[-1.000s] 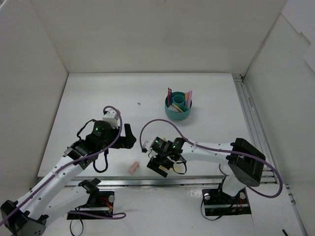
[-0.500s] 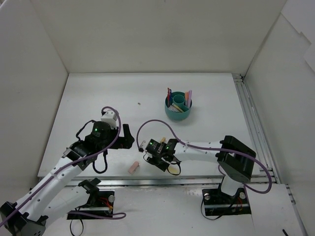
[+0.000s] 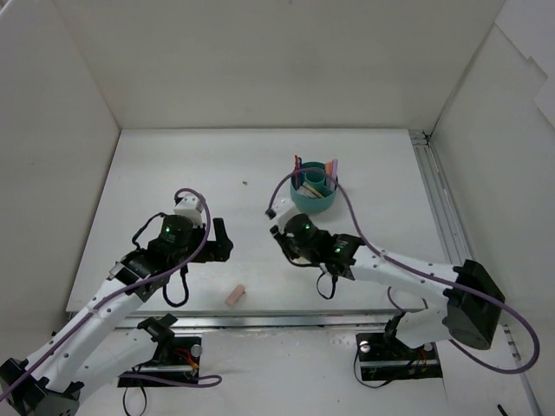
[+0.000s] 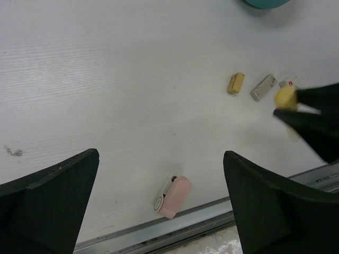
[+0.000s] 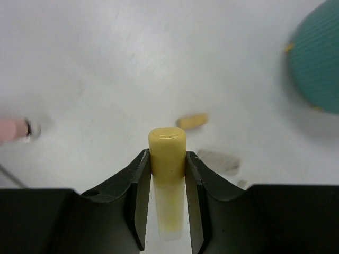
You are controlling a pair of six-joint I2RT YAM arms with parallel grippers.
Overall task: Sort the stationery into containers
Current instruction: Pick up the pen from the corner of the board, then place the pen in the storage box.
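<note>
Swinging away from the near edge, our right claw (image 5: 167, 161) now pinches a yellow highlighter (image 5: 167, 142) beside the teal cup (image 3: 309, 207). Our left claw (image 4: 160, 156) gapes wide, empty. We think dropping comes next.

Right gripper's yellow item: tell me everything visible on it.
The yellow item is a pale yellow bar with rounded corners and a smooth, slightly glossy end. It looks plastic, and no markings show. The right gripper clamps it with a black finger on each side. Its end juts just past their tips and its length runs back between them. Nothing else touches it. It hangs above the white table, with the teal cup off to one side.
</note>
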